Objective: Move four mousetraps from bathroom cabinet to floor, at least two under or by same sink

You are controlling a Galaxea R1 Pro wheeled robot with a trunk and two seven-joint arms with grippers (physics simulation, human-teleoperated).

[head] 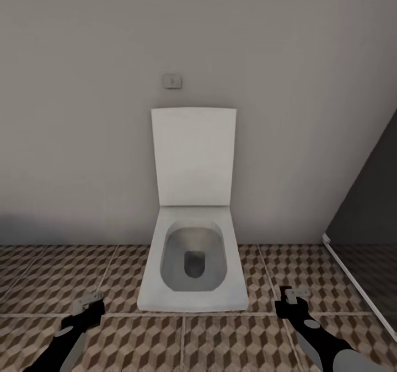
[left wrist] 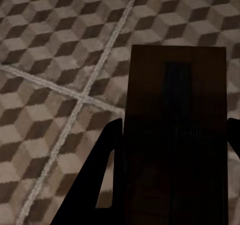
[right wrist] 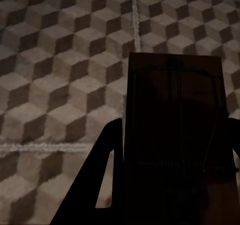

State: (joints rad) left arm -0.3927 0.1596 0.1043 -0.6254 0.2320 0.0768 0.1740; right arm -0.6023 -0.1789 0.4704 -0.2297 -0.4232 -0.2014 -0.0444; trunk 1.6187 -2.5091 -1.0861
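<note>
1. The left gripper (left wrist: pixel 172 135) is closed on a mousetrap (left wrist: pixel 177 105): in the left wrist view the dark brown board sits between the two black fingers and sticks out forward above the bathroom floor (left wrist: pixel 50 60).
2. The right gripper (right wrist: pixel 172 135) is closed on a second mousetrap (right wrist: pixel 175 110) in the same way; the wire parts are faintly visible on the board.
3. In the head view both arms are low, the left gripper (head: pixel 88 306) and the right gripper (head: pixel 292 300) on each side of a white toilet (head: pixel 193 273) with its lid up. The robot faces the toilet and the wall, with a small flush plate (head: pixel 172 80) above.
4. My judgement: this is the carrying step, and the sink is the goal. The base should turn away from the toilet and search for the white vanity before anything is released.
5. During the turn, keep both grips firm and the arms low and quiet, so the boards do not slip.
6. Lay each trap flat on the tiles close by the vanity, lowering until the board nearly touches before the fingers open. A drop from height could make it bounce away.
</note>
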